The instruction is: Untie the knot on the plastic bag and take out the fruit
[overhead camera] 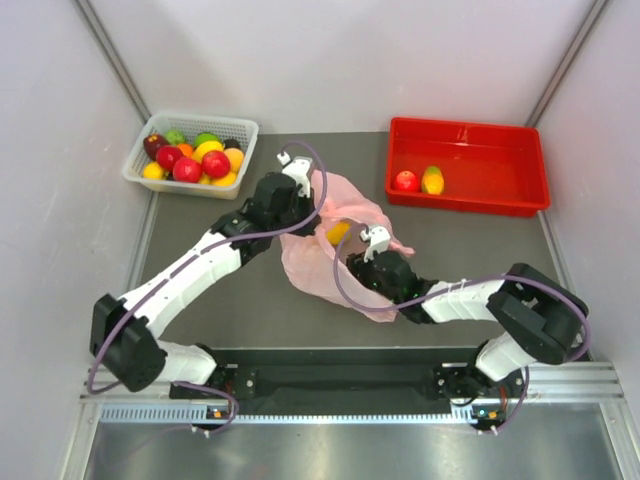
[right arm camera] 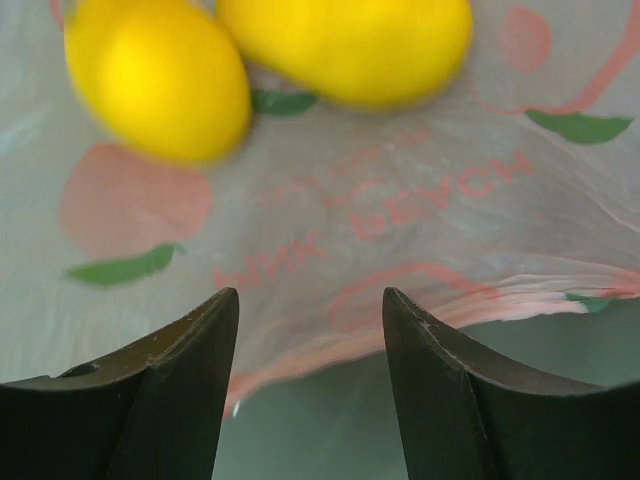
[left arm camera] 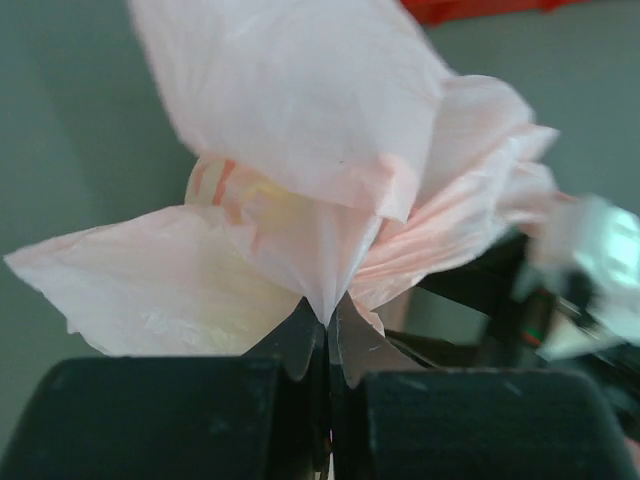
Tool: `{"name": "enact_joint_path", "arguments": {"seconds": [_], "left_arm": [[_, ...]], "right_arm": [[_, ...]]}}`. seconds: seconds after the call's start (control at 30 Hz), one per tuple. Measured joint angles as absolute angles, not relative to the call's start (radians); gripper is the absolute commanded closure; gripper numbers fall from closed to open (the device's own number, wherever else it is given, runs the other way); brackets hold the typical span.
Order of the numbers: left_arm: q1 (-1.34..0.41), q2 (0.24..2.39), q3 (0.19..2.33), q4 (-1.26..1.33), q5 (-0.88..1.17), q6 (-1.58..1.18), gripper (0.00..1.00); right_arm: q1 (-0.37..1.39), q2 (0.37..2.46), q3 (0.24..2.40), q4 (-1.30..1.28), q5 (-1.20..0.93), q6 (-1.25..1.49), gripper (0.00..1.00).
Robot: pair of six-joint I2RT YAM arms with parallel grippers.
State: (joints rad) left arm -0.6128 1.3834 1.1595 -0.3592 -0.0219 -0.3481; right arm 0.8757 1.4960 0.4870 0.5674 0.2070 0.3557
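Note:
The pink plastic bag (overhead camera: 318, 262) lies crumpled mid-table with its mouth open; no knot shows. My left gripper (overhead camera: 303, 218) is shut on a fold of the bag's film (left arm camera: 300, 110), with its jaws closed tight around it (left arm camera: 328, 318), and holds it up. My right gripper (overhead camera: 355, 257) is open and empty at the bag's mouth (right arm camera: 310, 300), over the printed film (right arm camera: 400, 220). Two yellow fruits (right arm camera: 155, 85) (right arm camera: 350, 45) lie inside the bag just ahead of it; one shows from above (overhead camera: 338, 232). A red apple (overhead camera: 406, 181) and a mango (overhead camera: 432, 180) lie in the red tray (overhead camera: 500, 160).
A white basket (overhead camera: 240, 128) with a pile of red, yellow and green fruits stands at the back left. The red tray is at the back right. Grey walls close in the table on three sides.

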Motion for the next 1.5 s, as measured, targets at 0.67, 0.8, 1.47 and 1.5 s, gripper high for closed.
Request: {"name": "enact_joint_path", "arguments": {"seconds": [0.67, 0.8, 1.47, 1.5], "left_arm": [[-0.661, 1.229, 0.859, -0.333, -0.108, -0.382, 1.00], [-0.661, 1.228, 0.797, -0.292, -0.125, -0.390, 1.00], [-0.661, 1.255, 0.726, -0.187, -0.147, -0.398, 1.00], [-0.661, 1.255, 0.728, -0.188, -0.147, -0.398, 1.00]], "right_arm": [[0.864, 1.559, 0.526, 0.599, 0.130, 0.362, 0.09], [0.864, 1.550, 0.528, 0.599, 0.115, 0.337, 0.04], [0.817, 1.735, 0.878, 0.423, 0.273, 0.107, 0.00], [0.805, 1.755, 0.885, 0.415, 0.255, 0.104, 0.00]]}}
